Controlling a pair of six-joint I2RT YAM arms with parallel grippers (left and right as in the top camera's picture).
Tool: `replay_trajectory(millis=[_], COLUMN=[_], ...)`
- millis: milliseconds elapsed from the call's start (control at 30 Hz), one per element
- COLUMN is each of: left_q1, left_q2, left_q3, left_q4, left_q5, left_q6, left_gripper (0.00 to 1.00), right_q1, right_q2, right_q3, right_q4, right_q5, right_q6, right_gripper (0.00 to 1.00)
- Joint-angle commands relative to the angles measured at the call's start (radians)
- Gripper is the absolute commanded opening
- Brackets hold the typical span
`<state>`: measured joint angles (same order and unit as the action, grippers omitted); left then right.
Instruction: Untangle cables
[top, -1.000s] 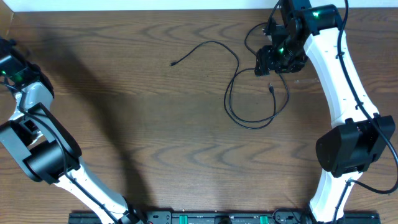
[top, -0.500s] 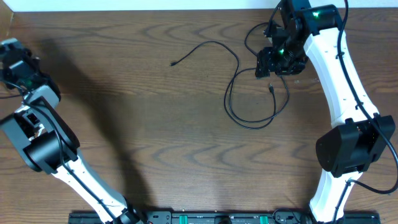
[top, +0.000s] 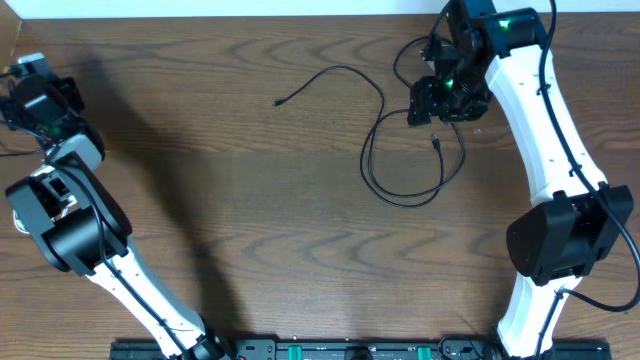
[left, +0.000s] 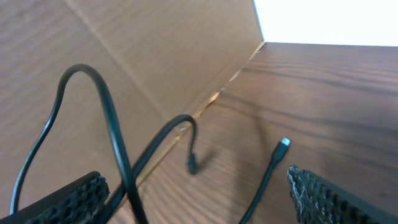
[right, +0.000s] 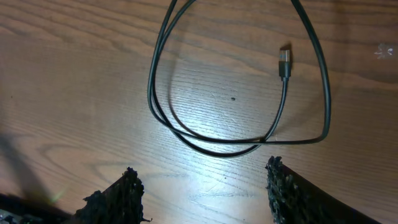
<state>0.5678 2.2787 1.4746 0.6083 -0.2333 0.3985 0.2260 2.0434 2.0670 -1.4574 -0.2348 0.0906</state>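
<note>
From overhead, one black cable (top: 345, 68) lies at mid-table (top: 230, 220) in a loose loop that crosses itself, not yet laid straight. The right gripper (top: 425, 112) hangs over the loop's upper right, and the left gripper (top: 25, 85) is well apart at the far left edge. A white cable can be partly made out beneath the left arm. In the left wrist view the left gripper (left: 199, 196) is spread wide. A left cable (left: 112, 124) arches in front of it beside a cardboard wall (left: 155, 50), with a dark plug (left: 193, 165) and a pale-tipped plug (left: 284, 142) near by. I cannot tell whether these belong to one cable or two. In the right wrist view the right gripper (right: 208, 199) is spread and empty. The cable (right: 217, 149) lies ahead of it, its plug (right: 285, 62) inside the loop. Most of the untangling seems left.
</note>
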Motion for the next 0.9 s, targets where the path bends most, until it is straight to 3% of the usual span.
replay_trajectory(millis=[0, 367, 667, 867], left_q1=[-0.020, -0.063, -0.061, -0.061], left_q2=[-0.003, -0.116, -0.298, -0.438], left_q3=[0.011, 0.011, 0.011, 0.011], left_q4=[-0.008, -0.051, -0.112, -0.291], left_q5=[0.029, 0.046, 0.039, 0.040], left_q6=[-0.023, -0.174, -0.176, -0.307], left_gripper=[0.96, 0.96, 0.96, 0.96], right_q1=[0.009, 0.011, 0.011, 0.011], right_q2=[-0.012, -0.012, -0.012, -0.012], right_q3=[-0.004, -0.004, -0.004, -0.004], right_q4=[0.001, 0.006, 0.006, 0.008], right_q5=[-0.003, -0.003, -0.003, -0.003], right_q6=[0.010, 0.009, 0.010, 0.009], right_gripper=[0.63, 0.64, 0.64, 0.63])
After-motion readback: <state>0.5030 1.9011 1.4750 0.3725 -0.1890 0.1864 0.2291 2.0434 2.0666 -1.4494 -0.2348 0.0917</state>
